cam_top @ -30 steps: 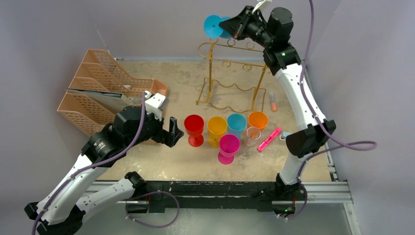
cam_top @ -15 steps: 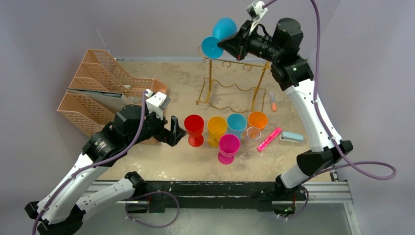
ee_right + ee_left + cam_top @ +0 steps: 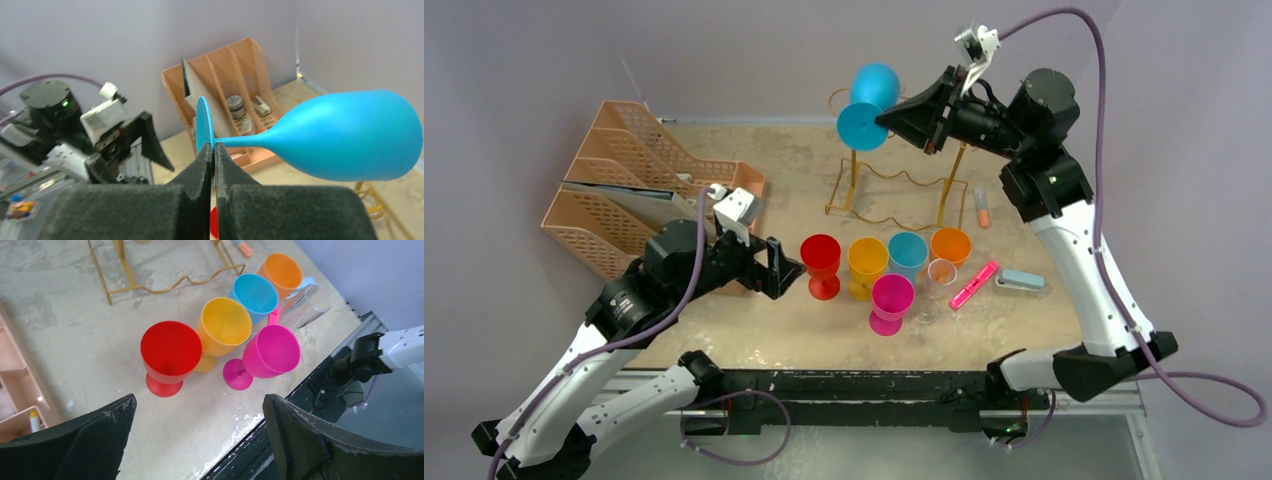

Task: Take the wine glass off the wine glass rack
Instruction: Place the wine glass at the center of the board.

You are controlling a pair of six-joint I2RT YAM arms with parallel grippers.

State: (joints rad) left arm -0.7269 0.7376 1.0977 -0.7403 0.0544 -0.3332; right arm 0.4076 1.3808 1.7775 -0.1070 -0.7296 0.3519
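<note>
at the near left, the left pincer (image 3: 774,268) hangs well above the bench (image 3: 754,335) with its jaws spread wide and nothing between them, just left of a red goblet (image 3: 820,262). in the left wrist view the two dark fingers (image 3: 95,440) frame a cluster of upright goblets. the magenta goblet (image 3: 891,302) is nearest, and beside it on the right stands a clear glass (image 3: 937,285). behind them the red goblet, a yellow goblet (image 3: 867,265), a blue goblet (image 3: 908,252) and an orange goblet (image 3: 951,245) form a row. a pink highlighter (image 3: 975,284) and a pale blue block (image 3: 1022,281) lie to their right, and peach file trays (image 3: 624,190) stand at the far left. farther back stands the gold wine glass rack (image 3: 894,190), with an orange marker (image 3: 982,210) lying near its right leg. above the rack's top left corner, the right pincer (image 3: 892,116) is pressed together on the foot of the blue wine glass (image 3: 870,96). the glass is held up in the air on its side, stem roughly level. in the right wrist view a bit of gold wire shows below the bowl (image 3: 350,135), apart from it.
</note>
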